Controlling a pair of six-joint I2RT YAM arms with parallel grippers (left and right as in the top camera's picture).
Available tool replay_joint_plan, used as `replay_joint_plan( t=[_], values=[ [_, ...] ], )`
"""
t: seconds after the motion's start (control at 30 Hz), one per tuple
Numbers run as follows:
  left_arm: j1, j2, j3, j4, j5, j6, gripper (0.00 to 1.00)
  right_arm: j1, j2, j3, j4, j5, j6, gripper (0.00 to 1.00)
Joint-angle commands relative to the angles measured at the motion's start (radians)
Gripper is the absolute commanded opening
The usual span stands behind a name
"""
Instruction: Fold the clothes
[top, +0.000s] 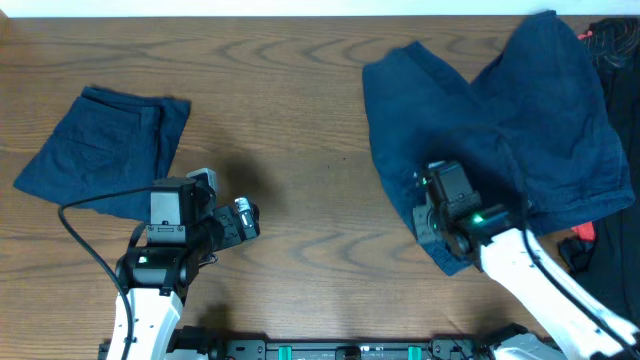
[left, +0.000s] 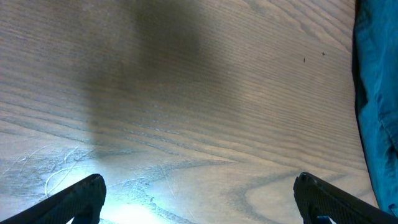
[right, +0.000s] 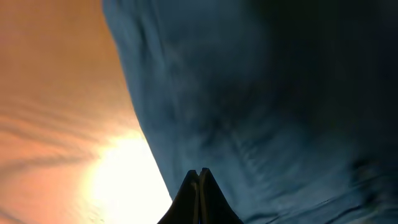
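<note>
Right now, closest to us, the left pincer (left: 199, 200) hangs wide open over the brown wooden tabletop (top: 300, 110), and the right pincer (right: 199, 177) has its two fingers (right: 186, 204) pressed together at the near edge of the big, rumpled dark blue denim shorts (top: 500, 120), though I cannot tell if cloth is caught between them. Farther back on the left lies a second pair of dark blue shorts (top: 100, 150), already folded small, so I think one is done and the rumpled pair is left.

place: robot lab | cue: two cabled arms (top: 150, 285) at wood-grain table (top: 300, 120)
</note>
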Motion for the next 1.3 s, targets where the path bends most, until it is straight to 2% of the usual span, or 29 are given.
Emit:
replay_joint_plan(
  t=[0.0,0.17,0.47,0.67,0.87,1.0,1.27],
  values=[
    [0.003,0.003,0.015,-0.001,0.013,-0.006,0.98,-0.017,-0.010,0.016,-0.035,0.042,-0.014,0.01],
    [0.003,0.003,0.015,0.000,0.013,-0.006,0.98,-0.047,0.064,-0.016,-0.107,0.122,0.002,0.01],
    [0.003,0.003,0.015,-0.001,0.013,-0.006,0.98,-0.051,0.237,-0.044,-0.093,0.175,0.076,0.01],
    [0.003,0.003,0.015,0.000,0.013,-0.006,0.98,-0.049,0.343,-0.044,-0.058,-0.128,-0.065,0.01],
    [0.003,0.003,0.015,0.000,0.012,-0.006,0.98,0.012,0.358,-0.037,0.026,-0.323,-0.085,0.01],
    [0.003,0.003,0.015,0.000,0.013,-0.006,0.98,0.072,0.358,-0.015,0.119,-0.376,-0.046,0.02],
    [0.003,0.003,0.015,0.000,0.013,-0.006,0.98,0.114,0.358,0.084,0.185,-0.375,-0.038,0.05]
  ],
)
